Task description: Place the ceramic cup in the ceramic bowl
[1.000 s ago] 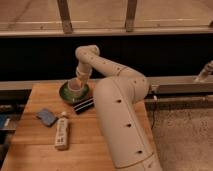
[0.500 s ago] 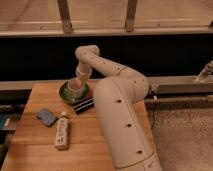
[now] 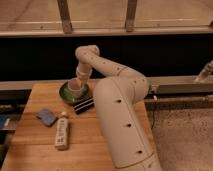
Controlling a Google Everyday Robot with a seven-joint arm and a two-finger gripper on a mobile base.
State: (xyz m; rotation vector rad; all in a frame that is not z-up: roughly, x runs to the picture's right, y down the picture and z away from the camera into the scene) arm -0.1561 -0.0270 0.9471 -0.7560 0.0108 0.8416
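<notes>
The off-white ceramic cup [image 3: 75,87] stands inside the dark green ceramic bowl [image 3: 66,94] at the back of the wooden table. My gripper [image 3: 78,83] comes down from the white arm right over the cup and touches it. The cup sits upright within the bowl's rim. The arm's thick forearm hides the table's right part.
A white labelled bottle [image 3: 61,131] lies on the wooden table [image 3: 30,150] in front. A blue sponge-like object [image 3: 47,116] lies to its left. A dark flat object [image 3: 84,105] lies just in front of the bowl. A dark wall and rail run behind.
</notes>
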